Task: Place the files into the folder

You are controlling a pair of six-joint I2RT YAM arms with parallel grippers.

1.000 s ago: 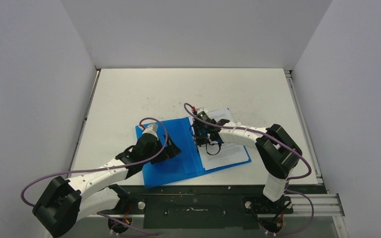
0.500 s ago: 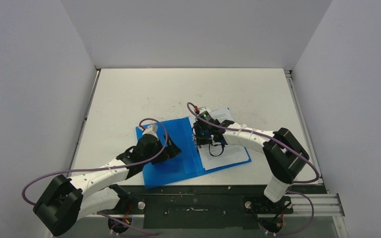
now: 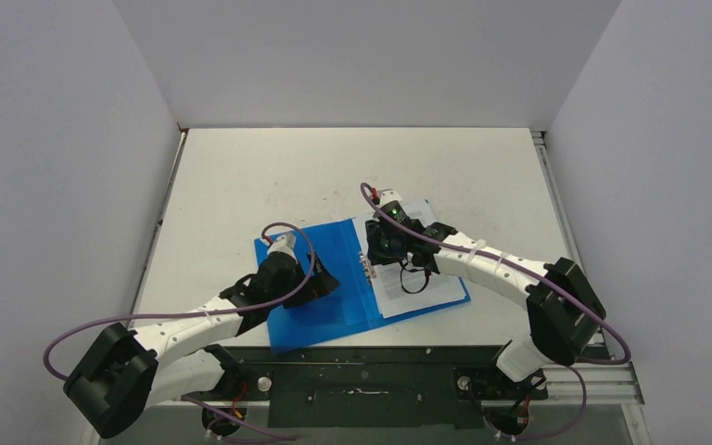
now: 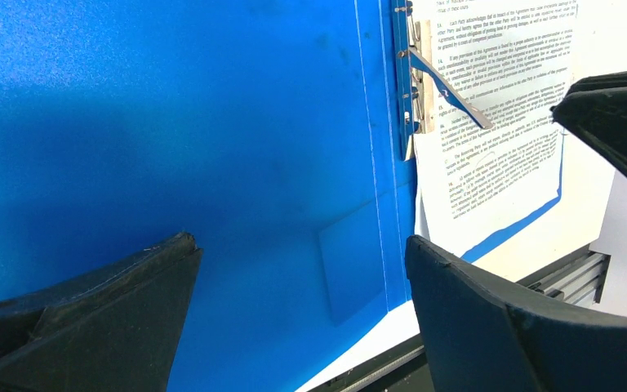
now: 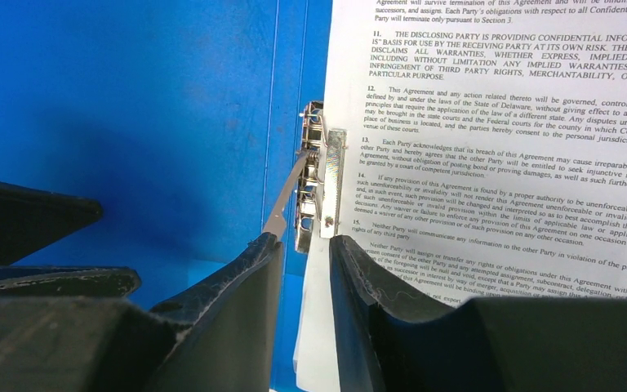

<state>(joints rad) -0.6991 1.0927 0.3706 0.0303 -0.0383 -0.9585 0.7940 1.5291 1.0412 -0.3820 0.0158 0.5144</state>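
Folder (image 3: 320, 301): open flat on table (image 3: 269, 176).
Files (image 3: 426, 283): on its right half, left edge at clip (image 5: 320, 184).
Left gripper (image 4: 298, 245): jaws spread wide above left cover.
Right gripper (image 5: 306, 241): jaws slightly apart beside clip, pinching nothing.

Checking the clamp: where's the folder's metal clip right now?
Top view: the metal clip sits on the spine of the open blue folder, mid-table, along the files' left edge, just ahead of the right gripper.
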